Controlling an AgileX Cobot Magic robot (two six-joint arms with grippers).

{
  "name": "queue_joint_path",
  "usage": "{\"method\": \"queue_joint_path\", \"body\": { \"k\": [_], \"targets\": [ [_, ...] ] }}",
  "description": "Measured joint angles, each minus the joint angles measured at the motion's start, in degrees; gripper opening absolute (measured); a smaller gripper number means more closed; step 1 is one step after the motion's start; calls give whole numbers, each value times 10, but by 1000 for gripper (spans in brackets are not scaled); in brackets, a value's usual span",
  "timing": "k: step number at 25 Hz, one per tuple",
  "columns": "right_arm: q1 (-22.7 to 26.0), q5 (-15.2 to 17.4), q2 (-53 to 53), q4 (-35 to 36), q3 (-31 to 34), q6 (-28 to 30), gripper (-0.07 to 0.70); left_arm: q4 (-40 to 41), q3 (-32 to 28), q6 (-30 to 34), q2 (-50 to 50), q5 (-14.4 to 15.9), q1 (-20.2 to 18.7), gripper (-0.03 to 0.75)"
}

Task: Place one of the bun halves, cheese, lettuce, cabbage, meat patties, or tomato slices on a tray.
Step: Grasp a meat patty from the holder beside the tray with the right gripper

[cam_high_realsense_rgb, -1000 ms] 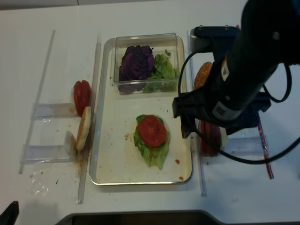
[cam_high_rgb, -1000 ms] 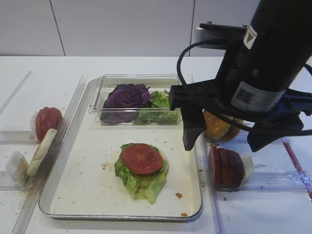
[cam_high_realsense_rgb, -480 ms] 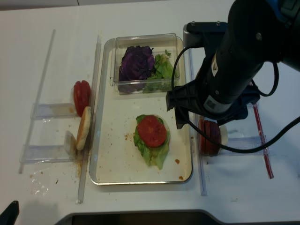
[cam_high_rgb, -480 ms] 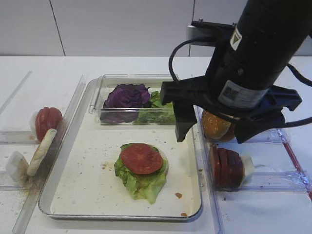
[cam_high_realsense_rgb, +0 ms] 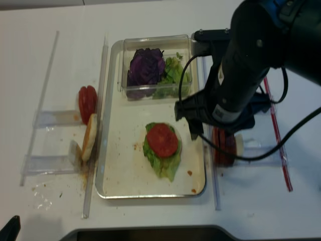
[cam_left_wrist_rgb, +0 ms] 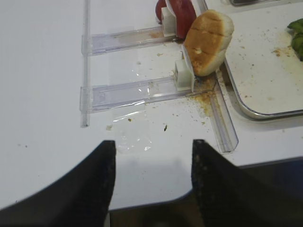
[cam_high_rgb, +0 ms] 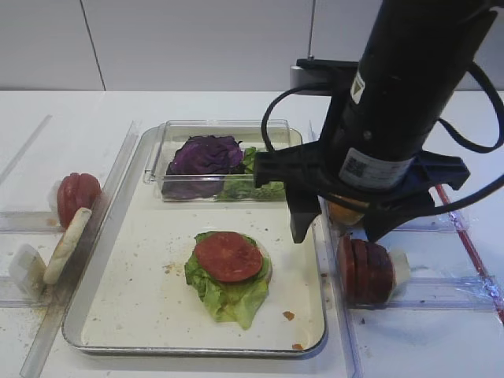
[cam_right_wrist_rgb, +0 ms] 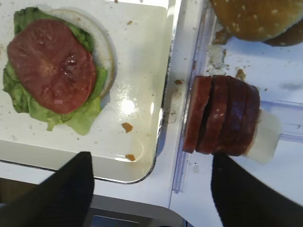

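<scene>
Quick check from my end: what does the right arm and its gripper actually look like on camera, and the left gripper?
The right arm is a thick matte-black cylinder with a white barcode label, a small triangular sticker and black cables looping from its wrist. The right gripper has broad, flat black fingers. The left gripper shows only two dark, blurred, tapering fingers.

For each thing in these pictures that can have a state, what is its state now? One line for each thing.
tray: holds a lettuce and tomato stack and the clear box.
tomato slice: flat on the lettuce.
clear box: open, holds cabbage and lettuce.
meat patties: upright on edge in their rack, untouched.
right gripper: open, above the patties, empty.
left gripper: open, empty.
bun half: on edge in the left rack.
</scene>
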State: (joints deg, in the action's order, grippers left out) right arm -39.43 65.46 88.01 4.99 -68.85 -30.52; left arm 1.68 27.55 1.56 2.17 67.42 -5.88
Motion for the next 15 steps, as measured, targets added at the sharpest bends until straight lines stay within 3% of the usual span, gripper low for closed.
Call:
{"method": "queue_joint_path", "body": {
  "k": [8,15],
  "targets": [
    [0,16,27,-9,-1,0,498,0,0,0,0,0,0,350],
    [0,4,47,-11,-1,-4,474,0,0,0,0,0,0,350]
  ]
}}
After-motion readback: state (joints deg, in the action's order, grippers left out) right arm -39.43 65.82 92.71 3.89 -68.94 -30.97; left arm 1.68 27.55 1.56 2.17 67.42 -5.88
